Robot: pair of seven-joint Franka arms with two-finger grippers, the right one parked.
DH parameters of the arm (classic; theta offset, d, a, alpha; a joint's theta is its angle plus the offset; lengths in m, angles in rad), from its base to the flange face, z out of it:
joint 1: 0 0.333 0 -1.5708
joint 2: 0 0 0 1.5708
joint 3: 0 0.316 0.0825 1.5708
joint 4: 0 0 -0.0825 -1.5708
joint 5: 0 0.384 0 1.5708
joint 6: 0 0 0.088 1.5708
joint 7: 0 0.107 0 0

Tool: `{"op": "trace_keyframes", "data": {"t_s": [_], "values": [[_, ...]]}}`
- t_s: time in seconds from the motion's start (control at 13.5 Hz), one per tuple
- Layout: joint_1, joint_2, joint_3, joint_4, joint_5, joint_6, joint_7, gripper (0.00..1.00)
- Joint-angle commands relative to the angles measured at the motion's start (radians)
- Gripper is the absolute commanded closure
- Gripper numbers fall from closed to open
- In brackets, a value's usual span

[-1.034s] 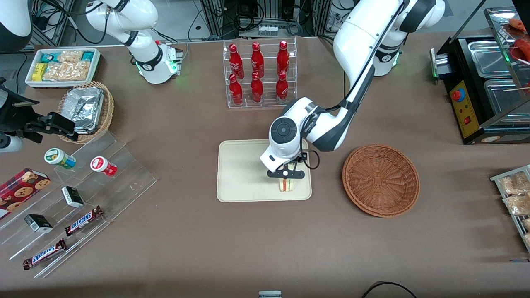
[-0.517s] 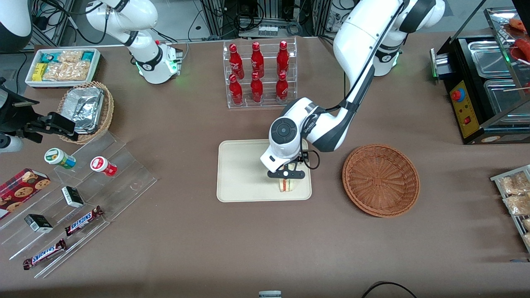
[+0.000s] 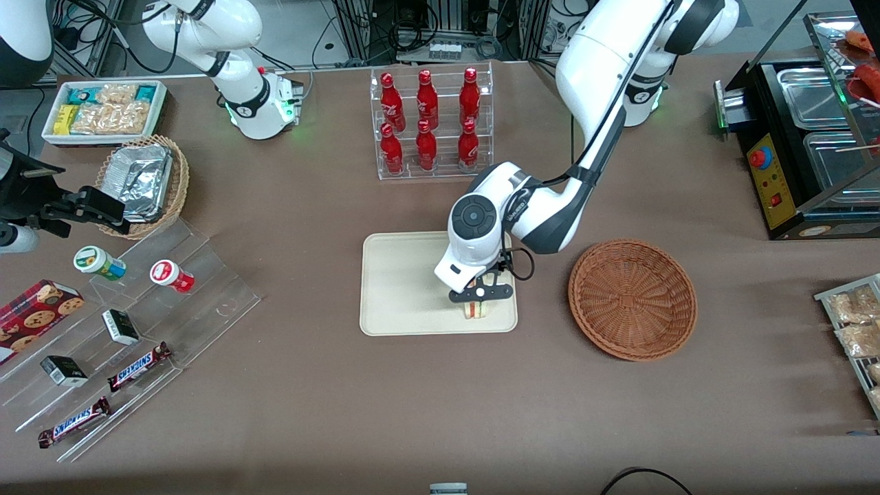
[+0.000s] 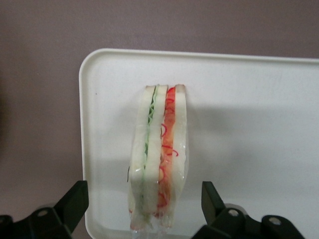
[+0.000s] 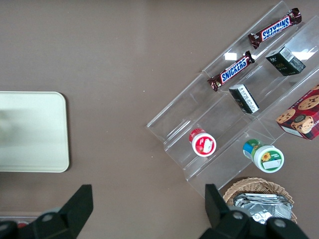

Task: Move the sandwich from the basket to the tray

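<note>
The sandwich (image 3: 479, 311) stands on its edge on the cream tray (image 3: 399, 282), close to the tray's corner nearest the reddish-brown wicker basket (image 3: 632, 299). My left gripper (image 3: 481, 293) hangs just above it, open. In the left wrist view the sandwich (image 4: 158, 149) shows pale bread with green and red filling, and it rests on the tray (image 4: 249, 124). The gripper (image 4: 142, 196) straddles it, and both black fingertips (image 4: 75, 196) stand apart from the bread. Nothing lies in the basket.
A clear rack of red bottles (image 3: 430, 124) stands farther from the front camera than the tray. Toward the parked arm's end are acrylic steps with snacks (image 3: 137, 302), a tan basket of foil containers (image 3: 141, 182) and a white snack bin (image 3: 103, 110). A black appliance (image 3: 804, 151) stands at the working arm's end.
The gripper has shifted slightly toward the basket and lifted a little. The sandwich stays where it was on the tray.
</note>
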Motion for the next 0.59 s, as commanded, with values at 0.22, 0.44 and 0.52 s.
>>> {"op": "trace_keyframes", "data": {"t_s": [0.22, 0.44, 0.52], "values": [[0.013, -0.007, 0.018, 0.050, 0.028, -0.030, -0.017, 0.00], [0.014, -0.028, 0.026, 0.081, 0.103, -0.062, 0.019, 0.00], [0.028, -0.037, 0.027, 0.081, 0.099, -0.085, 0.025, 0.00]]}}
